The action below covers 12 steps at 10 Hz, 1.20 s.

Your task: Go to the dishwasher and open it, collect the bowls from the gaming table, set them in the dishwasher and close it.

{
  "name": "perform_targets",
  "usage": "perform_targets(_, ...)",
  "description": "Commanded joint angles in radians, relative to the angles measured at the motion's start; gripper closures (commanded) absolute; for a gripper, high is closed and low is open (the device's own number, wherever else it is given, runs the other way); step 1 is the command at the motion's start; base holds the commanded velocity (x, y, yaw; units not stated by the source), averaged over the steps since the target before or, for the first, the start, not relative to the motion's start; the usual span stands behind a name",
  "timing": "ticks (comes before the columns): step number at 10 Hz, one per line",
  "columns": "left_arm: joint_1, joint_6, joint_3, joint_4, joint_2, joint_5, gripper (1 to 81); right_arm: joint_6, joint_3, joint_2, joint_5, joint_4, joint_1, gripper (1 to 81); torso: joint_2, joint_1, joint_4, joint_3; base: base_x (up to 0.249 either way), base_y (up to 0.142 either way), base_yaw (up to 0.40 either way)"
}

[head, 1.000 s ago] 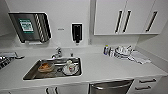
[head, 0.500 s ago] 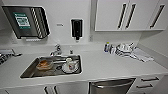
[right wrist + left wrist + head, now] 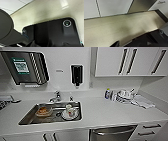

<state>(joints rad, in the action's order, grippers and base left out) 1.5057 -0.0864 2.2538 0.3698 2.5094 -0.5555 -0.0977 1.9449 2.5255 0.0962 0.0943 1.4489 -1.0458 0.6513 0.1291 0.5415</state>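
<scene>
A paper-towel dispenser [image 3: 25, 68] hangs at left above a white countertop [image 3: 100, 112]. A steel sink [image 3: 51, 113] holds an orange-brown dish [image 3: 43, 111] and other crockery. A black soap dispenser [image 3: 76, 74] is mounted mid-wall. The dishwasher [image 3: 111, 133], its steel front shut, sits under the counter right of the sink; dishes [image 3: 123, 95] cluster above it. Whether either gripper is open cannot be told.

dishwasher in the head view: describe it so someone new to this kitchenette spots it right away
Start at the long white countertop with the steel sink set into it. Under the counter's front edge, just right of the sink, sits the dishwasher. Its brushed-metal front with a horizontal bar handle sets it apart from the white cabinet doors and white drawers on either side.
</scene>
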Motion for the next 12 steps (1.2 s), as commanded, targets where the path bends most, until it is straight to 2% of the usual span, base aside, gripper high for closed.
perform_targets(1, -0.035, -0.003, 0.0, 0.012, -0.041, 0.017, 1.0, 0.001, -0.021, -0.028, -0.049, -0.013, -0.046, 1.0, -0.095, 0.061, 0.0, -0.005, 0.0, 0.0, 0.0)
perform_targets(2, -0.037, -0.003, 0.0, 0.009, -0.043, 0.017, 1.0, -0.001, -0.021, -0.026, -0.047, -0.013, -0.046, 1.0, -0.126, 0.079, 0.0, 0.022, 0.0, 0.0, 0.0)
perform_targets(3, -0.035, -0.003, 0.0, 0.009, -0.044, 0.017, 1.0, 0.001, -0.025, -0.026, -0.047, -0.011, -0.044, 1.0, -0.149, 0.095, 0.0, 0.029, 0.0, 0.0, 0.0)
perform_targets(4, -0.035, -0.003, 0.0, 0.009, -0.046, 0.017, 1.0, 0.001, -0.025, -0.026, -0.047, -0.011, -0.044, 1.0, -0.179, 0.112, 0.0, -0.057, 0.0, 0.0, 0.0)
perform_targets(5, -0.035, -0.003, 0.0, 0.008, -0.046, 0.017, 1.0, 0.001, -0.025, -0.025, -0.047, -0.01, -0.044, 1.0, -0.207, 0.131, 0.025, -0.066, 0.0, 0.0, 0.0)
perform_targets(8, -0.035, -0.003, 0.001, 0.005, -0.046, 0.017, 1.0, 0.001, -0.02, -0.023, -0.047, -0.01, -0.046, 1.0, -0.3, 0.188, 0.038, -0.155, 0.0, 0.0, 0.0)
perform_targets(9, -0.035, -0.003, 0.001, 0.005, -0.044, 0.014, 1.0, 0.001, -0.02, -0.025, -0.047, -0.011, -0.044, 1.0, -0.335, 0.21, 0.023, -0.091, 0.0, 0.0, 0.0)
perform_targets(10, -0.035, -0.004, 0.001, 0.003, -0.039, 0.013, 1.0, -0.001, -0.018, -0.026, -0.047, -0.013, -0.044, 1.0, -0.367, 0.23, 0.027, -0.123, 0.0, 0.0, 0.0)
perform_targets(12, -0.035, -0.006, 0.004, 0.003, -0.018, 0.013, 1.0, -0.024, -0.014, -0.046, -0.049, -0.024, -0.043, 1.0, -0.419, 0.261, 0.029, -0.145, 0.0, 0.0, 0.0)
